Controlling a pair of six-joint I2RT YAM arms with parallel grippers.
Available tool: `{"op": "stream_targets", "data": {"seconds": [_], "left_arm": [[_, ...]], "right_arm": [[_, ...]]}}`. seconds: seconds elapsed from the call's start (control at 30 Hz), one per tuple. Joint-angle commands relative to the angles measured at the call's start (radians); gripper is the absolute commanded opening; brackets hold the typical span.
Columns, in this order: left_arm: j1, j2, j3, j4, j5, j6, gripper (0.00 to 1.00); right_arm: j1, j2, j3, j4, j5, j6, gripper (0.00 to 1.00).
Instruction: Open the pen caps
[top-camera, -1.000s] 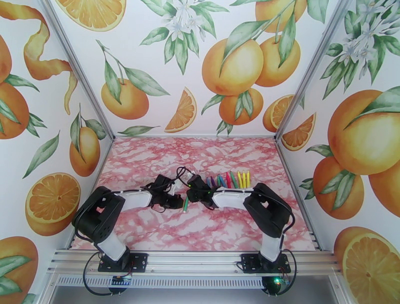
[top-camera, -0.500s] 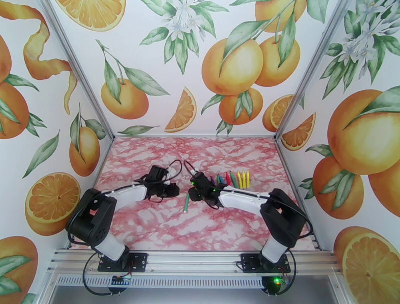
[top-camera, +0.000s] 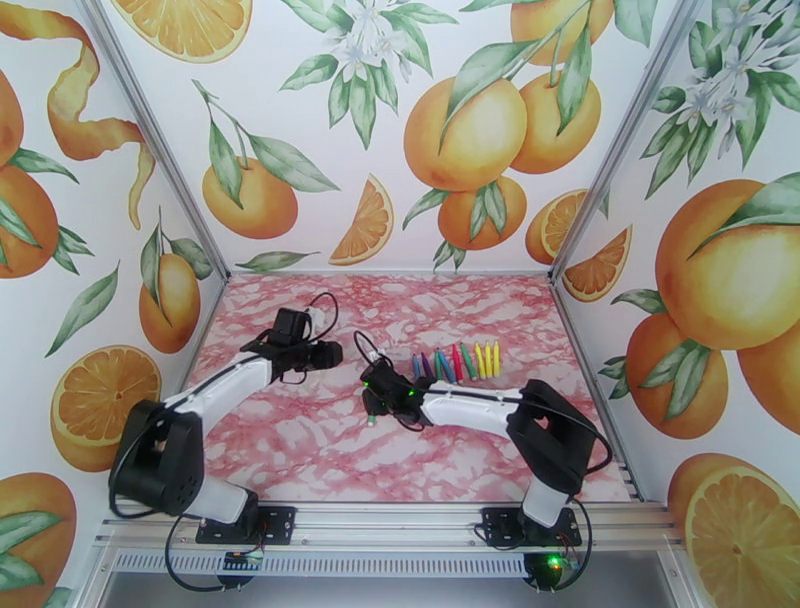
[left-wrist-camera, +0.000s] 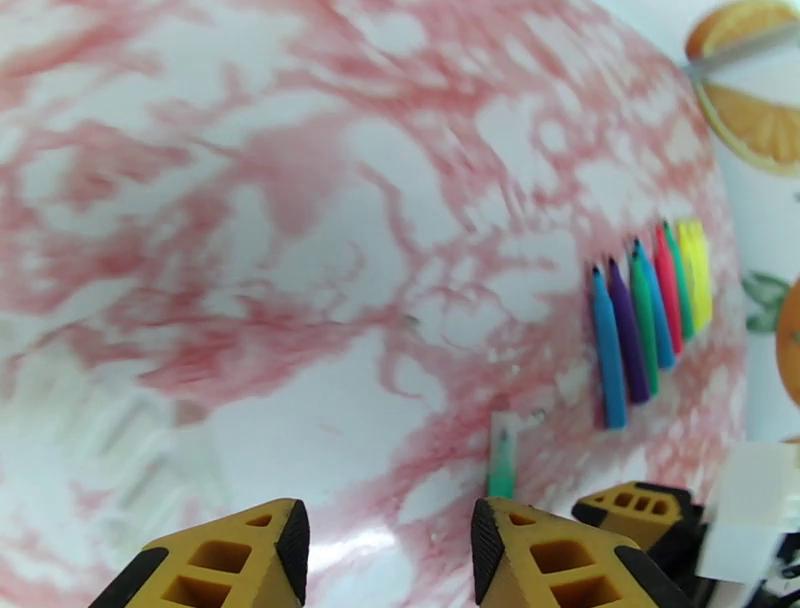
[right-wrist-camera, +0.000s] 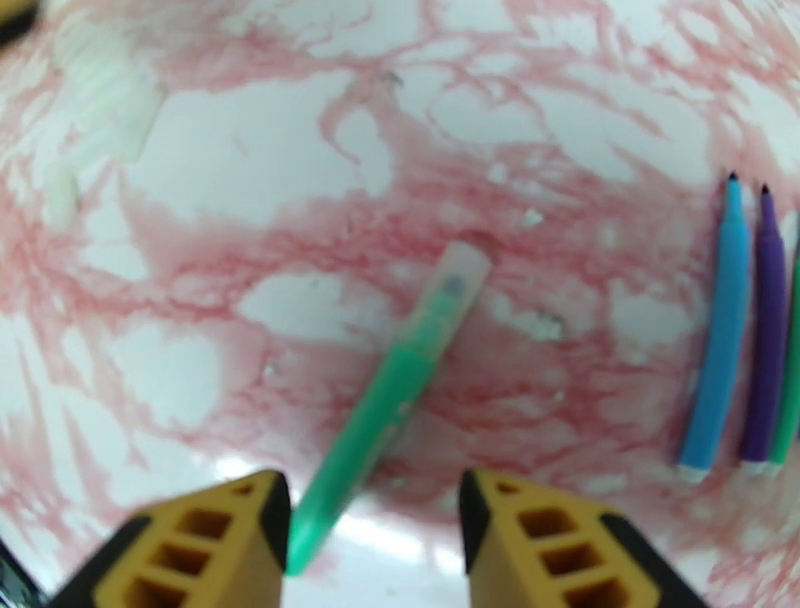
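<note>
A green pen (right-wrist-camera: 385, 420) lies on the marble table, with a pale translucent cap (right-wrist-camera: 455, 285) on its far end. My right gripper (right-wrist-camera: 375, 540) hovers open over the pen's near end, one fingertip on each side and neither touching it. From above, the right gripper (top-camera: 373, 398) covers most of the green pen (top-camera: 371, 419). My left gripper (top-camera: 333, 352) is open and holds nothing, well to the left of the pen; its wrist view shows the left gripper (left-wrist-camera: 390, 550) and the green pen (left-wrist-camera: 500, 462). A row of coloured pens (top-camera: 455, 362) lies behind, their dark tips bare.
The blue pen (right-wrist-camera: 718, 330) and purple pen (right-wrist-camera: 768, 330) of the row lie just right of my right gripper. Orange-print walls close the table (top-camera: 300, 450) on three sides. A metal rail (top-camera: 400, 520) runs along the near edge.
My left gripper has opened and pulled back to the far left. The green pen now lies on the table, and my right gripper has shifted left and nearer, over it.
</note>
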Motion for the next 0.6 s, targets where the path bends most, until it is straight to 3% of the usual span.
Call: {"op": "stream_targets", "data": {"seconds": [0.0, 0.3, 0.57], "left_arm": [[0.024, -0.08, -0.038, -0.064, -0.065, 0.014, 0.51], [0.058, -0.162, -0.097, -0.07, -0.06, 0.018, 0.52], [0.059, -0.163, -0.102, -0.067, -0.047, 0.031, 0.55]], "right_arm": [[0.01, 0.039, 0.033, 0.001, 0.051, 0.053, 0.5], [0.015, 0.122, 0.067, -0.017, 0.064, 0.052, 0.48], [0.013, 0.169, 0.084, -0.055, 0.063, 0.025, 0.37]]}}
